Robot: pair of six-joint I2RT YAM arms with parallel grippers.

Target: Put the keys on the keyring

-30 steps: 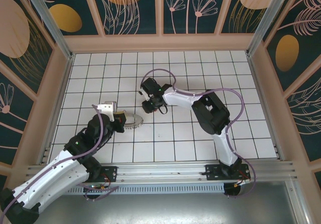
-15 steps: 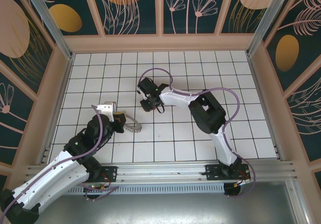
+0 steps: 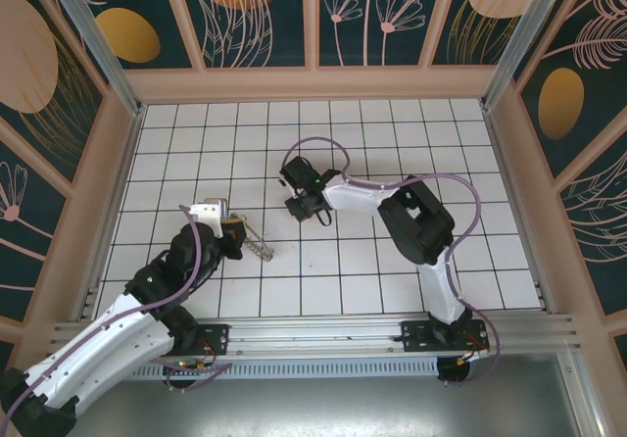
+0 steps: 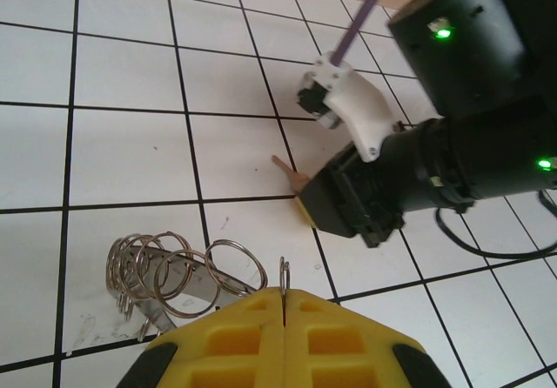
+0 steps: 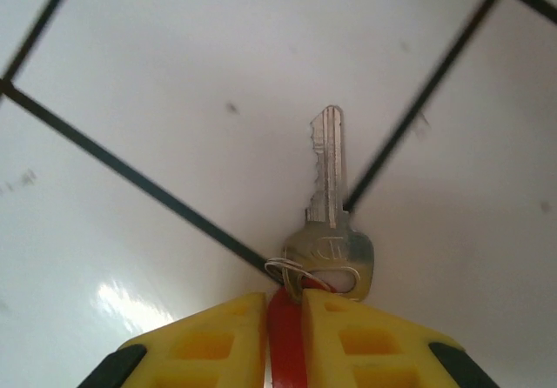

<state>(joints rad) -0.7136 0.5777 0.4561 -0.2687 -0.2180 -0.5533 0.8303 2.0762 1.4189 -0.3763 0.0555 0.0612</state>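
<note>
Nearest us, the left tool (image 4: 285, 294) is clenched hard on the keyring (image 4: 178, 273), with a thin wire loop nipped between its jaws (coils fanned out to one side). Beyond the keyring, further up the tiled counter (image 3: 392, 123), the right tool (image 5: 283, 305) looks pinched on the red tag (image 5: 285, 340) of the key (image 5: 332, 198), whose blade points away.

The key (image 5: 331, 201) is gleaming silver, its tag (image 5: 285, 340) glowing red between yellow fingertips (image 5: 209, 344). The keyring (image 4: 174, 270) is shining silvery. Beneath the key, the table (image 3: 392, 133) is showing white tiles gridded black; beyond it, walls (image 3: 265, 16) are showing teal with peach flowers.
</note>
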